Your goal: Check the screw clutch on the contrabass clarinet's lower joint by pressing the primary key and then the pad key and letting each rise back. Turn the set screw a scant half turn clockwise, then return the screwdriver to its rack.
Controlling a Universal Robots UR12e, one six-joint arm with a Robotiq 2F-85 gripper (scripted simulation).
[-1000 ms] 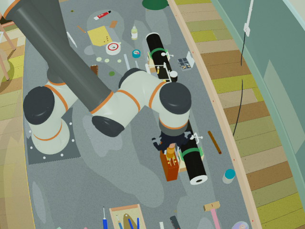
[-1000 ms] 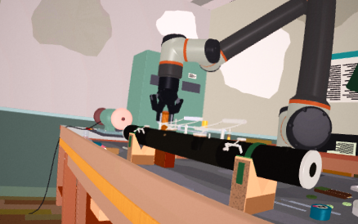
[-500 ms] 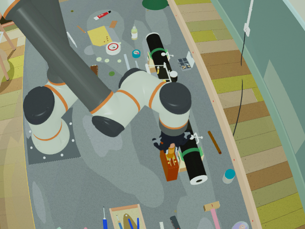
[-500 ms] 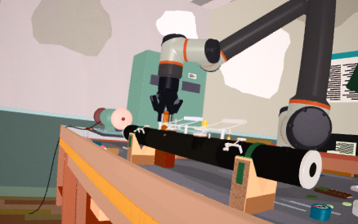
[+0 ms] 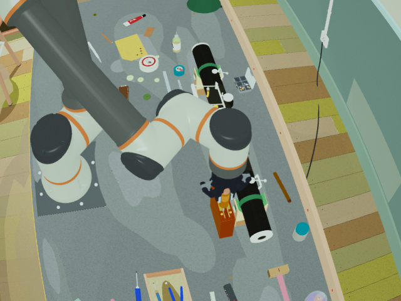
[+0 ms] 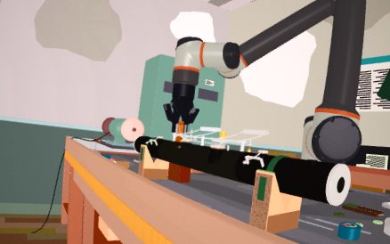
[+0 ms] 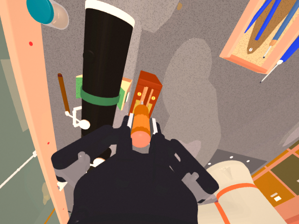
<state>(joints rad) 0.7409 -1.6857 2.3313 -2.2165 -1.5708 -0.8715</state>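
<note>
My gripper (image 7: 141, 125) (image 5: 225, 193) (image 6: 181, 119) has closed around the orange handle of the screwdriver (image 7: 140, 125) (image 5: 224, 197). The screwdriver stands upright in its red-brown rack (image 7: 145, 95) (image 5: 223, 218). The rack sits on the bench right beside the black contrabass clarinet joint (image 7: 103, 67) (image 5: 256, 210) (image 6: 240, 164). The joint lies across two wooden cradles with green straps (image 7: 100, 98). White keywork (image 6: 222, 133) runs along the joint's top. A white key (image 7: 78, 119) sticks out on its far side. My wrist hides part of the joint in the side camera.
The tool tray (image 7: 263, 36) (image 5: 166, 286) with blue-handled tools lies at the bench's near end. A teal-capped jar (image 7: 47, 13) (image 5: 300, 231) and a brown rod (image 7: 63, 92) (image 5: 281, 187) lie between the joint and the bench's raised edge (image 5: 291, 155). Small items crowd the far end.
</note>
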